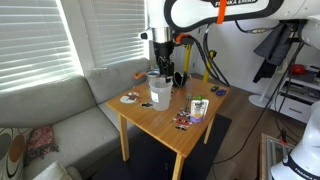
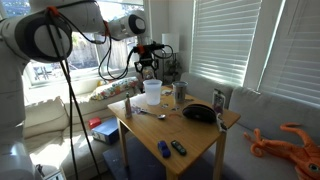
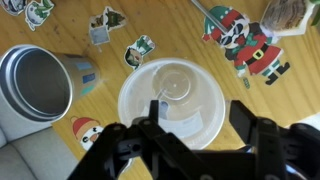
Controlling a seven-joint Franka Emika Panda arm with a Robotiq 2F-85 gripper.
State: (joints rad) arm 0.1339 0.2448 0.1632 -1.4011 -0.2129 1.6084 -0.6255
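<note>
Arm [image 1: 190, 12] arches overhead; pincer [image 3: 197, 118] points straight down (jaws spread apart).

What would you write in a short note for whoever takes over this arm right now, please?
Gripper: open, holding nothing, hanging directly above the clear plastic cup.
Things: the cup stands upright on the wooden table, with the fingers not on it. A metal tumbler stands beside it, apart. Christmas stickers lie around them.
Done: the cup is set upright on the table. I cannot tell what lies in its bottom.
Left: the arm is not yet clear of the cup. A straight lift would probably avoid tipping it.
</note>
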